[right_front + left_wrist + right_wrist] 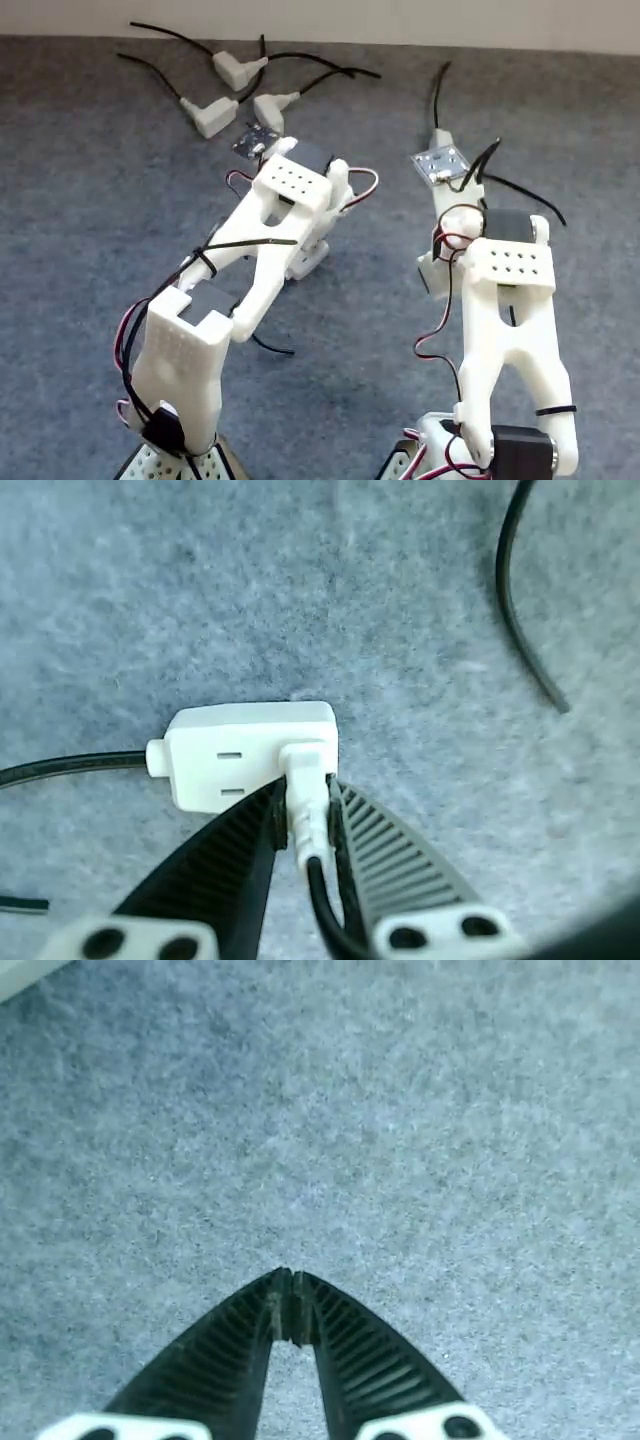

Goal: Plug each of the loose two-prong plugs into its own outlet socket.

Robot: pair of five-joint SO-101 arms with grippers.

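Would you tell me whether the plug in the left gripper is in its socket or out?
In, it appears: the plug butts against the outlet block with no prongs showing, the left gripper shut on it.

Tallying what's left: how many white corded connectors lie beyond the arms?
4: rear connector, left connector, right connector beside an arm, and one partly hidden behind the right arm. More may lie hidden underneath.

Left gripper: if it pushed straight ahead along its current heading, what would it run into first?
The white outlet block, directly ahead; the plug in the left gripper seems to sit against its face.
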